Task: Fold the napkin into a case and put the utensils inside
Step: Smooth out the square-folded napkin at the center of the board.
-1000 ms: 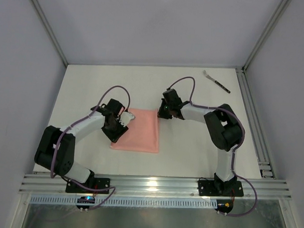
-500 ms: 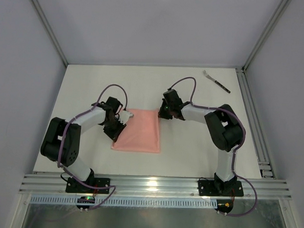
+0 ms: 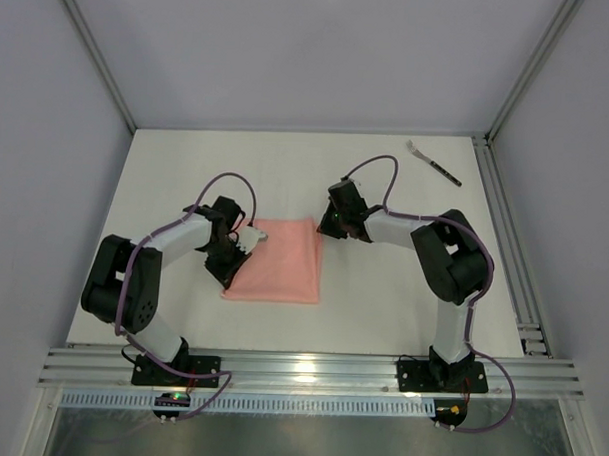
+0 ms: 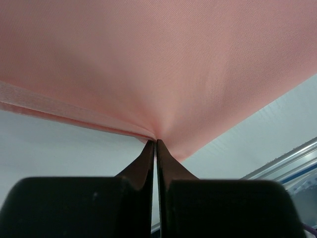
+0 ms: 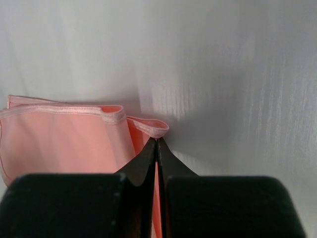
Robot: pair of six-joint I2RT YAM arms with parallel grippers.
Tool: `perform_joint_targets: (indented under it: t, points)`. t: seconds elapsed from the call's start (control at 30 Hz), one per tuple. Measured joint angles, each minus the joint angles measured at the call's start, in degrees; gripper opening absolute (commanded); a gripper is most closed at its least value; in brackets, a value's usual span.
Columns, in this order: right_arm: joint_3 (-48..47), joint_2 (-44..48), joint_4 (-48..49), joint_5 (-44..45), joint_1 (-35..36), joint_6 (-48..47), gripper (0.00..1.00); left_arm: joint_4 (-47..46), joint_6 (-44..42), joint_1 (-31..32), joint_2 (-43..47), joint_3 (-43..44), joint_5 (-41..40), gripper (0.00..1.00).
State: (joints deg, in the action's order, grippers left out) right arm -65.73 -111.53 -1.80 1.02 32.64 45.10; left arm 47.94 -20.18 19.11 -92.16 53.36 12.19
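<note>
Salmon-pink napkin [image 3: 278, 259]: lies flat mid-table, not yet a case. Left gripper [image 3: 252, 233]: half open a second ago, now pinched shut on the near-left corner. Right gripper [image 3: 325, 227]: clamped throughout on the far-right corner. With both corners held, the fold looks ready to begin. Fork [image 3: 434, 162]: far right, well apart. Writing: none legible.

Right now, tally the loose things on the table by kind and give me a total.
Pink napkin: 1
Fork: 1
Total: 2
</note>
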Motion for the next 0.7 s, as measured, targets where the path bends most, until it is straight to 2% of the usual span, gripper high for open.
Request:
perform_joint_targets:
  t: [0.33,0.4,0.5,0.53,0.6,0.63,0.7]
  points:
    - [0.15,0.15,0.07,0.90,-0.33,1.01,0.04,1.29,-2.16,0.02,0.20,0.00,-0.15,0.02]
    - [0.04,0.15,0.04,0.52,-0.42,0.94,0.04,1.09,-2.67,0.02,0.20,0.02,-0.37,0.08]
    - [-0.48,0.13,-0.48,0.28,-0.52,0.20,0.16,0.79,-2.95,0.07,0.17,0.13,-1.11,0.16]
    - [-0.81,0.13,-0.87,0.33,-0.55,-0.42,0.22,0.74,-3.02,0.07,0.17,0.20,-1.55,0.24]
    - [-1.79,0.15,-2.19,0.63,-0.70,-1.84,0.28,0.83,-3.13,0.09,0.17,0.46,-2.36,0.32]
    - [-2.43,0.17,-3.15,0.85,-0.79,-2.84,0.31,0.92,-3.15,0.11,0.20,0.76,-2.82,0.41]
    - [-3.65,0.22,-4.63,1.42,-1.03,-4.61,0.37,1.51,-2.99,0.09,0.44,1.86,-3.65,0.47]
